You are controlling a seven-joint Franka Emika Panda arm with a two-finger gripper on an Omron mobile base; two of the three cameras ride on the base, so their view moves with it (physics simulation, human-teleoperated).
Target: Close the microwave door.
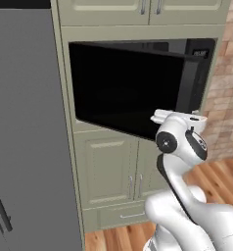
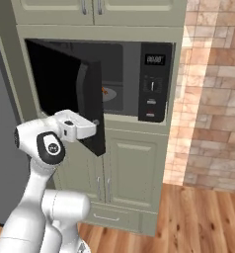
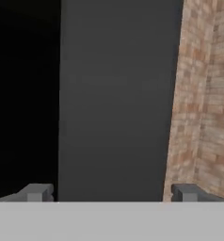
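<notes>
Setting: beige panelled cabinet wall (image 2: 134, 168), brick wall (image 2: 213, 99) at right. Black built-in microwave (image 2: 154, 84), upper centre. Glossy black microwave door (image 1: 123, 88) swung partly open, free edge vertical, just ahead of the two-finger gripper (image 3: 111, 193); fingers spread, holding nothing.

Glossy black microwave door (image 1: 121, 90); matt beige painted cabinet doors (image 2: 134, 173); rough brick wall (image 2: 213, 94); wood-plank floor (image 2: 198, 217)

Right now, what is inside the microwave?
Inside the microwave, a round grey turntable with something small and orange on it shows. The open door covers the left part.
</notes>
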